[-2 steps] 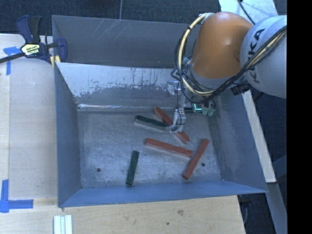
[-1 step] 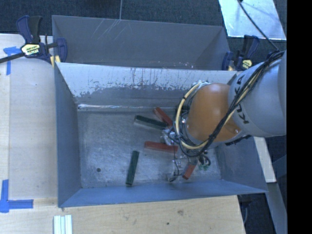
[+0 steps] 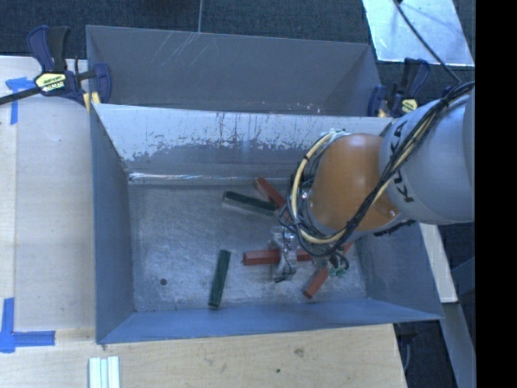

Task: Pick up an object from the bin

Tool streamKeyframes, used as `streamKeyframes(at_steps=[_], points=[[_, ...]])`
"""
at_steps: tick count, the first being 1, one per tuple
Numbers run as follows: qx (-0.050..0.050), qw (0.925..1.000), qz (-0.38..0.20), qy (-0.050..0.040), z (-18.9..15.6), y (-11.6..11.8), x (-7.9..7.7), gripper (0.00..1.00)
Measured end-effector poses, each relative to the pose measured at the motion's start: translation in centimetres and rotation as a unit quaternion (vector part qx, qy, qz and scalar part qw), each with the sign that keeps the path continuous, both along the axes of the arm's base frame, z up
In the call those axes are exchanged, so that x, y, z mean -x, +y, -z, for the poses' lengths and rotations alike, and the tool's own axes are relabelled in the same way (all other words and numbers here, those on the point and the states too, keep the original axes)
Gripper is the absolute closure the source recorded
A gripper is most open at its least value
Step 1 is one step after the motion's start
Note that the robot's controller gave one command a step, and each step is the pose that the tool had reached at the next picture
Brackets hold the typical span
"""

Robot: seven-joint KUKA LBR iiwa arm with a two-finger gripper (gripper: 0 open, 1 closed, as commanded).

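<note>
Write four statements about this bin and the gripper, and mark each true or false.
The gripper is low in the right part of the bin. True.
A red stick lies just left of the gripper. True.
The dark green stick near the front wall crosses that red stick. False: it lies apart, alone.
The orange cover lies loose on the bin's floor. False: it is fixed to the arm.

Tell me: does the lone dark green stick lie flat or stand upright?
Flat. The green stick shows its full length along the bin floor, apart from the red sticks by the gripper.
</note>
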State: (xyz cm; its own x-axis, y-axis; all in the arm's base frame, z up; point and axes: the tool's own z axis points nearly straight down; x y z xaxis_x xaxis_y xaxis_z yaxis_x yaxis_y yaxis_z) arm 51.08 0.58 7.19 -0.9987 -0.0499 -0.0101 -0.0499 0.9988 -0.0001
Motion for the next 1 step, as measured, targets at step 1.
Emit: streamKeyframes(at_steps=[1], points=[[0.0, 0.9998, -0.021, -0.0006, -13.35, 0.4, -0.71, 1.0]])
